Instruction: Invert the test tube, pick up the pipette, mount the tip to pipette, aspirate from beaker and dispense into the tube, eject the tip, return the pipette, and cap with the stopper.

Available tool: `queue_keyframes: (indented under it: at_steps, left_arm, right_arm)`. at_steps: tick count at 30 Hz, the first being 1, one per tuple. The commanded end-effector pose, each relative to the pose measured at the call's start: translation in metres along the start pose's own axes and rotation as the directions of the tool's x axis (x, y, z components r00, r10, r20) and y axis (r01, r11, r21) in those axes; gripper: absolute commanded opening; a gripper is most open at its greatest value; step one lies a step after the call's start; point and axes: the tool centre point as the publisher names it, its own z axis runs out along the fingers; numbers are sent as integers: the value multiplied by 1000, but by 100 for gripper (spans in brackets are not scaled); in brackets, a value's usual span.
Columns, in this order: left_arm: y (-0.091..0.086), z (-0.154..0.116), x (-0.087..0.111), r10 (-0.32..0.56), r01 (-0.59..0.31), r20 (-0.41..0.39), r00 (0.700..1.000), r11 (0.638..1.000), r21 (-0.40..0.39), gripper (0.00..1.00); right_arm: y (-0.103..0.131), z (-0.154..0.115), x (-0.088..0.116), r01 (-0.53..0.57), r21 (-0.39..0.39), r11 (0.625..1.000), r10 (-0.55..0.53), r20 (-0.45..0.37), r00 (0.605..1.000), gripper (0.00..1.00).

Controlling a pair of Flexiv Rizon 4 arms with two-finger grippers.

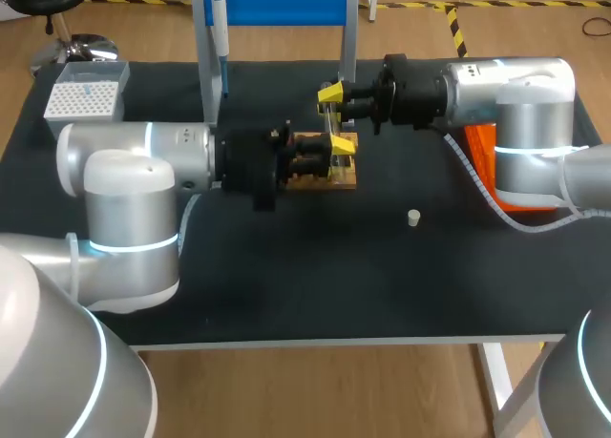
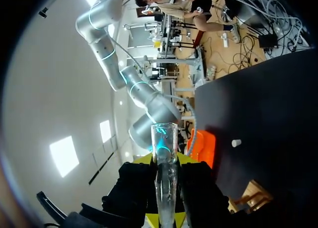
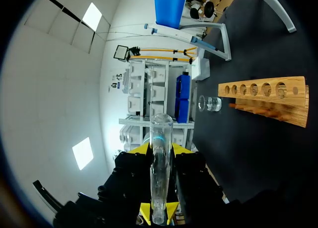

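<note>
Handover of the test tube (image 1: 333, 125) during the inversion step, head view, read left to right.

- **Ten o'clock on the black table (image 1: 286, 295):** a pale tip box (image 1: 84, 96) with a perforated top.
- **Eleven o'clock:** a blue-barred stand (image 1: 284, 5) with the slim pipette (image 1: 218, 28) hanging from it.
- **Near centre:** the left gripper (image 1: 338, 157) is closing on the near part of the tube, just above the drilled wooden rack (image 1: 320, 176).
- **Twelve o'clock of the left gripper:** the right gripper (image 1: 331, 102) grasps the far end of the same tube, which lies roughly level between the two.
- **Four o'clock of the rack:** the small pale stopper (image 1: 413, 218) stands alone.
- **Three o'clock of the rack:** an orange container (image 1: 482, 142) sits beside the right arm.

In the left wrist view the tube (image 2: 164, 138) runs between the fingers of the left gripper (image 2: 165, 183), with its flat open rim ahead. In the right wrist view the tube (image 3: 161, 133) passes through the right gripper (image 3: 160, 188), with a rounded closed end ahead. A low glass beaker (image 3: 210, 103) sits beyond, beside the rack (image 3: 263, 96).

The tube is clear, smooth, thin-walled glass, so it is probably slippery and brittle. The step likely goes best if one gripper lets go fully before the other rotates. Twisting while both are clamped risks snapping the tube. Grip should be firm but not crushing, and the tube should clear the rack before it is turned.
</note>
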Motion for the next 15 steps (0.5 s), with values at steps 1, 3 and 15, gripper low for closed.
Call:
queue_keyframes:
  at_steps: [1, 3, 15]
  left_arm:
    - [0, 0, -1, -2, 2, 4, 1000, 1000, -6, 0]
    - [0, 0, -1, -9, 9, 2, 1000, 1000, -5, 0]
    - [2, 2, -2, -87, 87, -59, 994, 996, -3, 0]
  right_arm:
    - [-1, -1, 0, 1, 1, 1000, -1, 4, 1000, 0]
    - [-1, -1, 0, 1, 1, 1000, -1, 4, 1000, 0]
    - [-1, -1, 0, 1, 1, 1000, -1, 4, 1000, 100]
